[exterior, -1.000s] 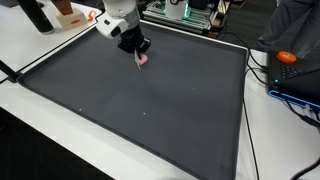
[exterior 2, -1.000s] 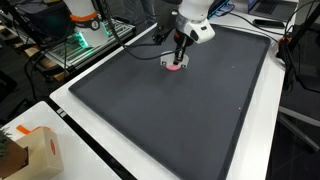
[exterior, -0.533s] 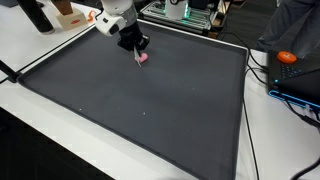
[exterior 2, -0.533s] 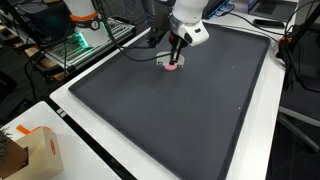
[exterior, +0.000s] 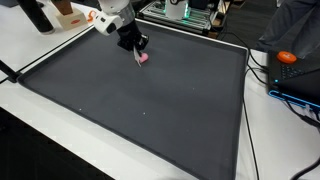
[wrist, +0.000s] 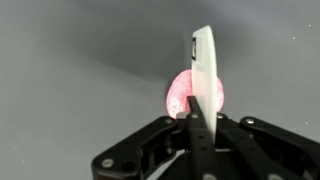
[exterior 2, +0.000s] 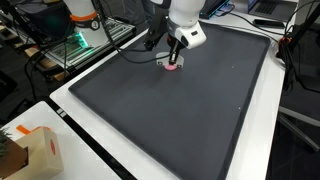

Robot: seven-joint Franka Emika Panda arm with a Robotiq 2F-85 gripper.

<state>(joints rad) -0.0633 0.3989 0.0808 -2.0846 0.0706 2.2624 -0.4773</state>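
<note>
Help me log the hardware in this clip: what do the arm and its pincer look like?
The arm has smooth, rounded white casing. Its pincer is black: two angular fingers on hinged links with visible pivot screws. In both exterior views it shows as a small dark block under the white arm. No markings are legible.

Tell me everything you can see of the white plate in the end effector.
The white plate is broad, thin, flat, plastic-looking, with a dark mark near its rounded tip. The end effector is shut on its middle. It points toward a pink round object on the dark mat; whether they touch is unclear.
</note>
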